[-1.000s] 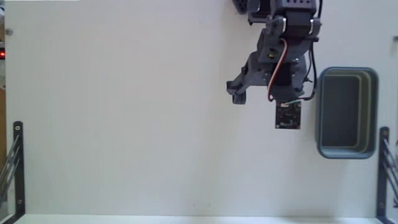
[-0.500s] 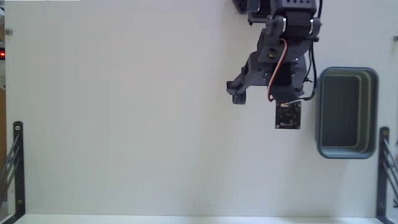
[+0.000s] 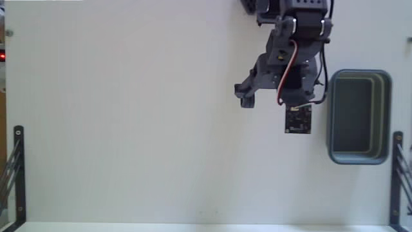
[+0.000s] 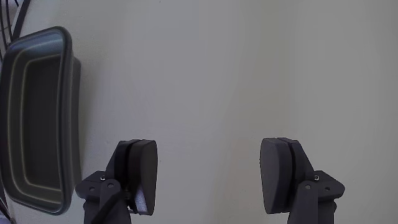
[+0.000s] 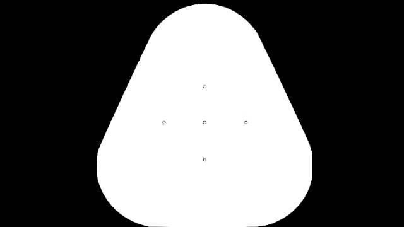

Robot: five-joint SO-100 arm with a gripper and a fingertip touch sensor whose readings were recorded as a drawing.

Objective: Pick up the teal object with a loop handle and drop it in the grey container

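Observation:
The teal object with a loop handle shows in neither view. The grey container [image 3: 386,116] stands at the right of the white table in the fixed view, its darker inside showing nothing teal. My gripper [image 3: 273,98] hangs just left of it, near the table's top edge. In the wrist view the gripper [image 4: 211,177] is wide open, with only bare table between its two dark fingers [image 4: 142,174]. There the container [image 4: 71,124] lies at the left edge, beside the left finger and apart from it.
Black metal brackets stand at the lower left [image 3: 18,167] and lower right [image 3: 396,174] edges of the table. A small red light [image 3: 2,57] glows at the far left. The arm's base [image 3: 290,9] sits at the top edge.

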